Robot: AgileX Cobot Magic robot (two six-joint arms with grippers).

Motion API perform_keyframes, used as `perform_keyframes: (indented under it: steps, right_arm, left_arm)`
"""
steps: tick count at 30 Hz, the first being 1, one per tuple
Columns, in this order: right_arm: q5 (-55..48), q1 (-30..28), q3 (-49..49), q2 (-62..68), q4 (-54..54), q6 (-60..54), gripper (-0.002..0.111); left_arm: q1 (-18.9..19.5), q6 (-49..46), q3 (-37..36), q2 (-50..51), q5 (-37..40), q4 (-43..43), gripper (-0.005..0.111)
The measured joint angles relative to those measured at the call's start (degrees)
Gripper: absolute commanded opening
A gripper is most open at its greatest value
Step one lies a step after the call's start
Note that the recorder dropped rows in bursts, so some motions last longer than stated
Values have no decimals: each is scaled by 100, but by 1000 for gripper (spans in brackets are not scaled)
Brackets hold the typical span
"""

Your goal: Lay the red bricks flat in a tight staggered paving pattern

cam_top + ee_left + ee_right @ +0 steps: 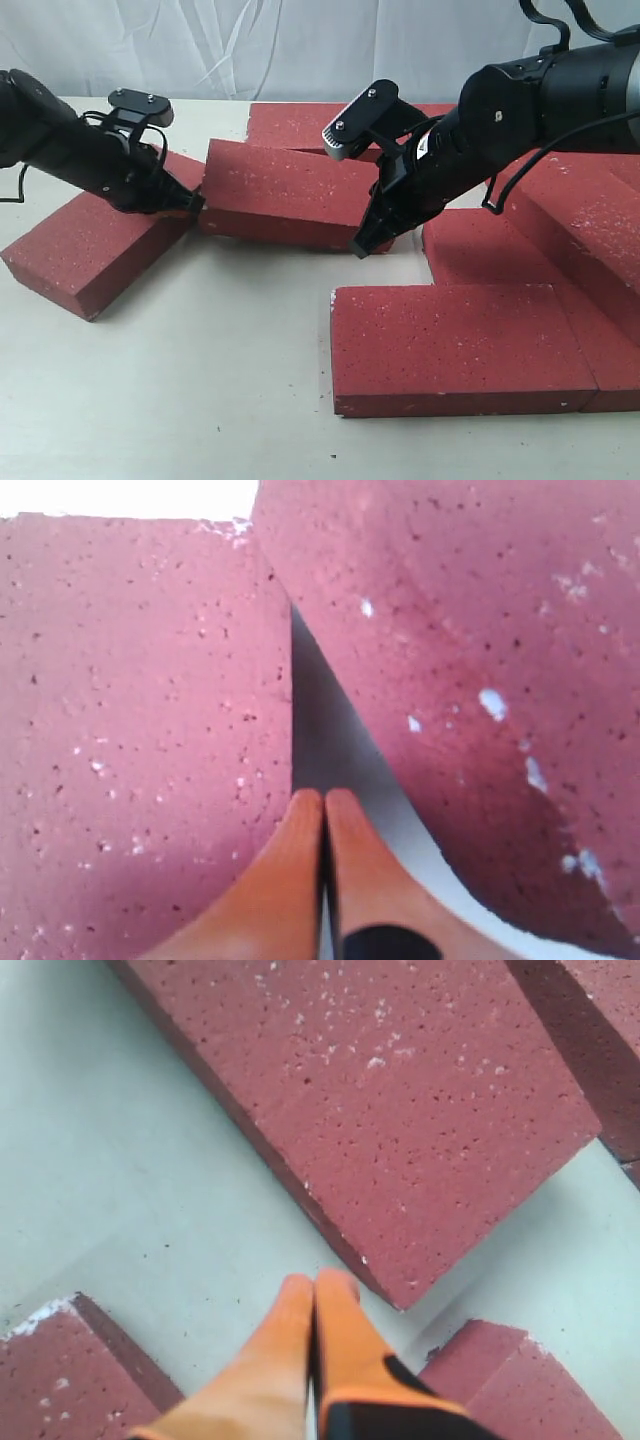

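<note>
The left tool [192,203] and right tool [363,243], both pinched shut on nothing, flank the loose brick [285,195] at frame centre; an uneven shove could pivot it askew, leaving a gap beside the laid red bricks [460,345] lower right.
</note>
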State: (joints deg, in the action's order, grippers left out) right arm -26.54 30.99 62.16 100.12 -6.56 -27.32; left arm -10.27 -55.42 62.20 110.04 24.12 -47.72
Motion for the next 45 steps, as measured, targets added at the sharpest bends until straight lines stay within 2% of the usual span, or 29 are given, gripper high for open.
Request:
perform_keyframes:
  steps: [18,23,32,35,40,45]
  right_arm:
    - [14,0,0,0,0,0,-1]
    - [3,0,0,0,0,0,-1]
    - [-221,-104,0,0,-3,-38,-1]
    - [-501,-137,0,0,-359,-594,-1]
    - [-554,-117,9,154,-1690,-2093,-1]
    - [-206,-117,9,531,-1902,-2496,-1]
  left_arm:
    - [0,-10,0,84,-973,-394,0]
    - [-17,-10,0,84,-821,-446,0]
    - [-293,-113,0,84,-678,-446,0]
    - [-321,-160,0,84,-710,-446,0]
    - [-321,-172,0,84,-727,-446,0]
    - [-321,-171,0,84,-727,-446,0]
